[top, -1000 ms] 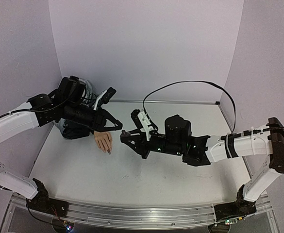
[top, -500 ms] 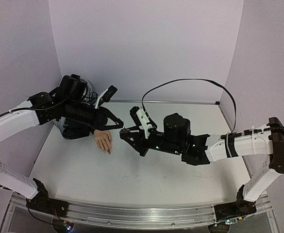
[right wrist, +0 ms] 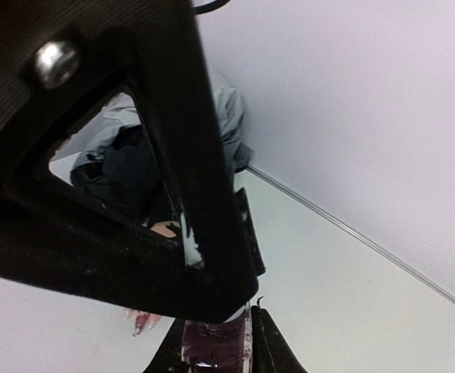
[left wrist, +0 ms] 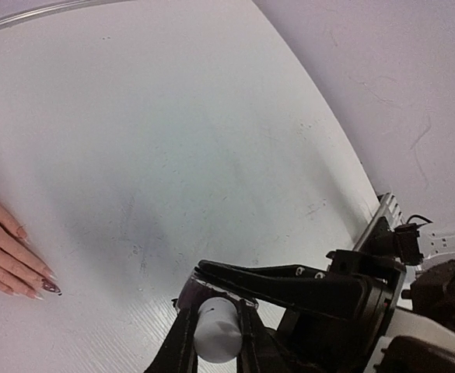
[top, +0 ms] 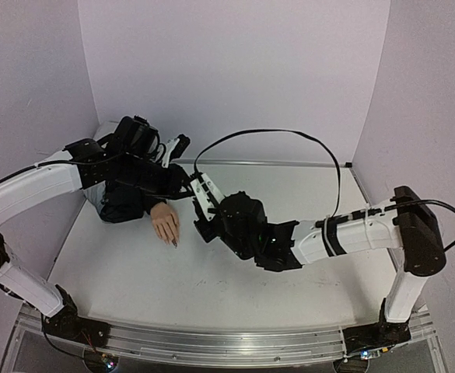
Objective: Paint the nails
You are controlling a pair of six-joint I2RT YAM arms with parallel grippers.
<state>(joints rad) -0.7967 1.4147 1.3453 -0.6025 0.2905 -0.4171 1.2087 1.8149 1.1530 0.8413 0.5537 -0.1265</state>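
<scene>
The peach mannequin hand (top: 166, 224) with its black sleeve (top: 122, 203) lies at the table's back left, fingers toward me. Its nails (left wrist: 50, 287) show in the left wrist view, one of them dark; in the right wrist view only reddish fingertips (right wrist: 140, 322) show. My left gripper (top: 185, 189) is shut on the bottle's white cap (left wrist: 215, 329). My right gripper (top: 199, 205) is shut on the small bottle of dark purple polish (right wrist: 214, 343). The two grippers meet just right of the hand, above the table. The left finger (right wrist: 188, 155) hides the bottle's top.
A grey cloth (right wrist: 229, 116) lies bunched behind the sleeve in the back-left corner. The right arm's black cable (top: 274, 134) arcs above the table. Lilac walls close in the back and both sides.
My right gripper has moved left and toward the back with the bottle. My left gripper has drawn back a little. The two now overlap, closer to the hand.
</scene>
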